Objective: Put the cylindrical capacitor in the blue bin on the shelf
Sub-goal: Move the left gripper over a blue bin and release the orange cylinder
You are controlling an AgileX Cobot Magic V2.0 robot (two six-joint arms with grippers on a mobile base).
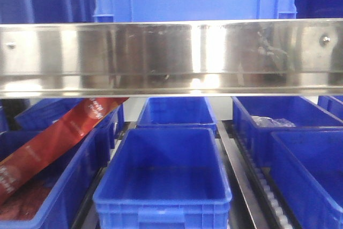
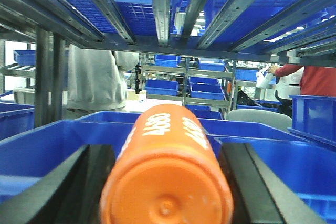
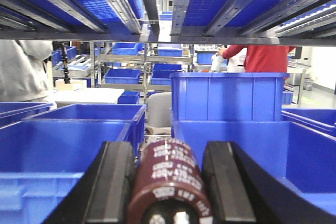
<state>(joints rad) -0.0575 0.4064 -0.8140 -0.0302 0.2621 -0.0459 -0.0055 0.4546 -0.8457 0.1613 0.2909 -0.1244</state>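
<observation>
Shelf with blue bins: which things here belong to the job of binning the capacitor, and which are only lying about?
Job: brown capacitor, right pincer holding it, empty middle bin (likely target), steel shelf.
Lying about: red packet, clear bag, orange cylinder in left pincer, person in grey, person in red.

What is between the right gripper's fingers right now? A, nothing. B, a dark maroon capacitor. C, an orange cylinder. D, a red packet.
B: the right wrist view shows the capacitor held between the right gripper's black fingers; the orange cylinder is in the left gripper.
</observation>
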